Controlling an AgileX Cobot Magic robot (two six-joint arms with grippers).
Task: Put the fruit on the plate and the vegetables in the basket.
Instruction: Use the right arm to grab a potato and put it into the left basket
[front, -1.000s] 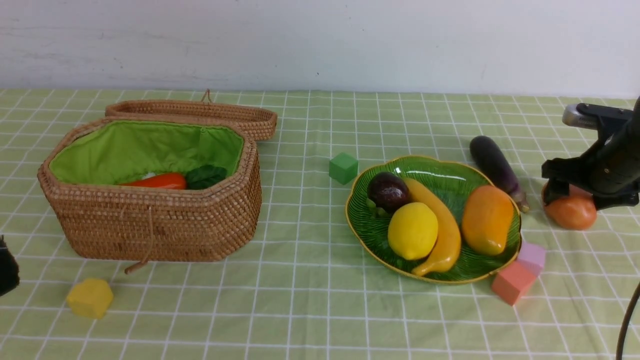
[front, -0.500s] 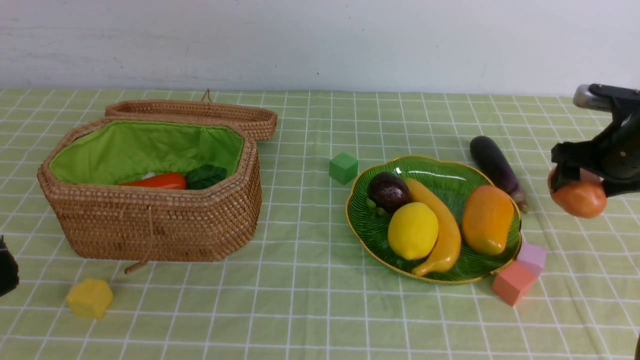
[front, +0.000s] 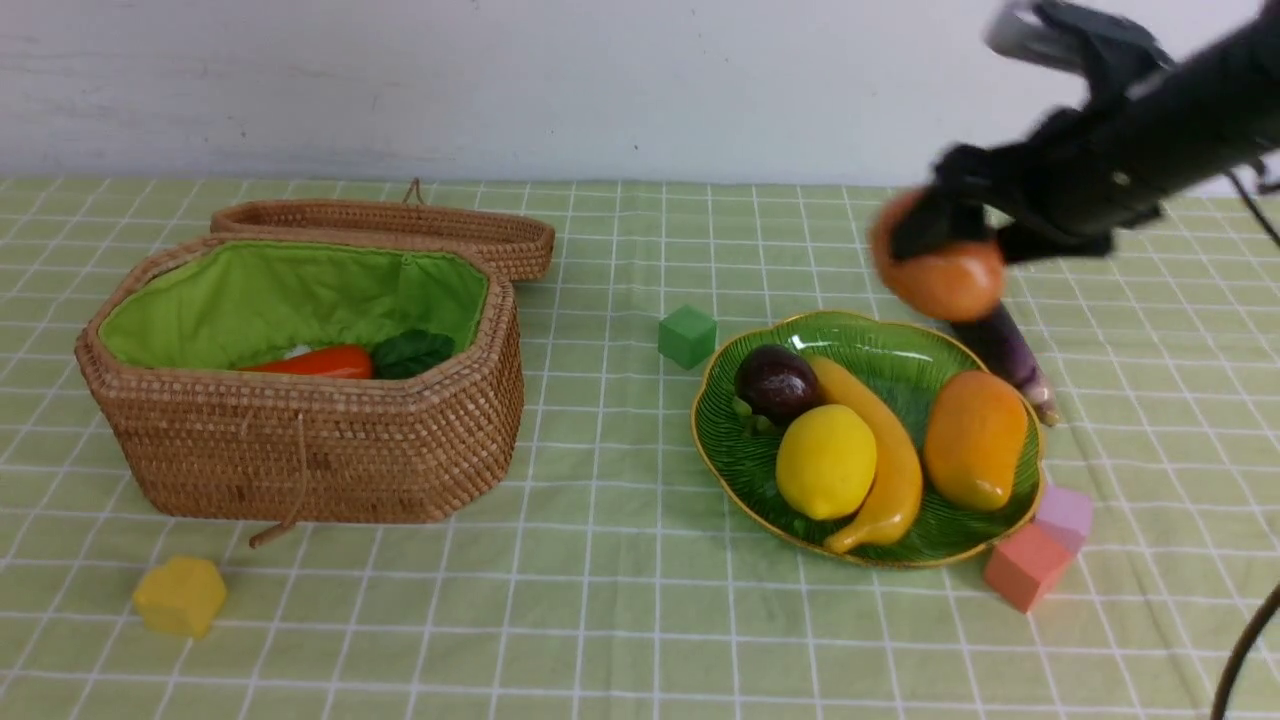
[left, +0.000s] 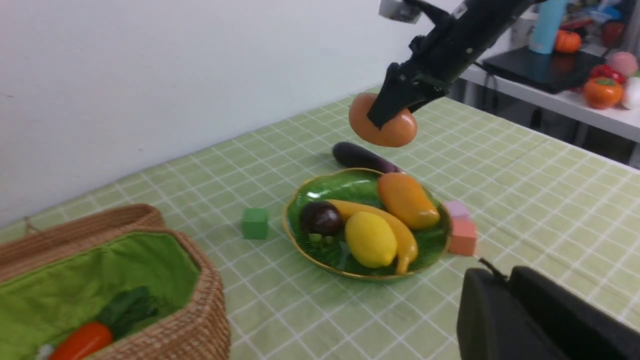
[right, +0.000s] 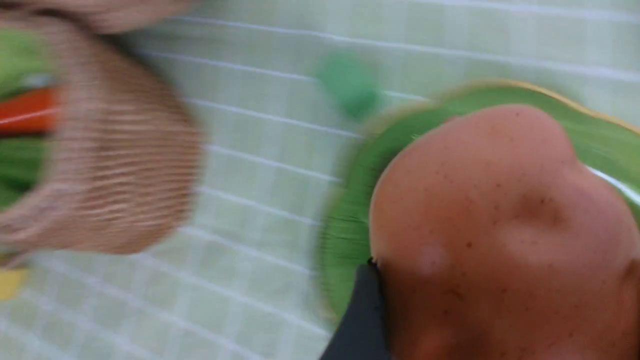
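Right gripper had potato clamped, airborne above plate's one-o'clock edge! Left gripper was closed, seemingly unladen. Basket lay at plate's nine o'clock, carrot inside; eggplant, at two, awaited its turn. Dangers: smooth skin plus fast swing risked slip onto fruit; low approach could've clipped basket rim.

The potato sits against the gripper's dark finger, the green plate beneath them both.
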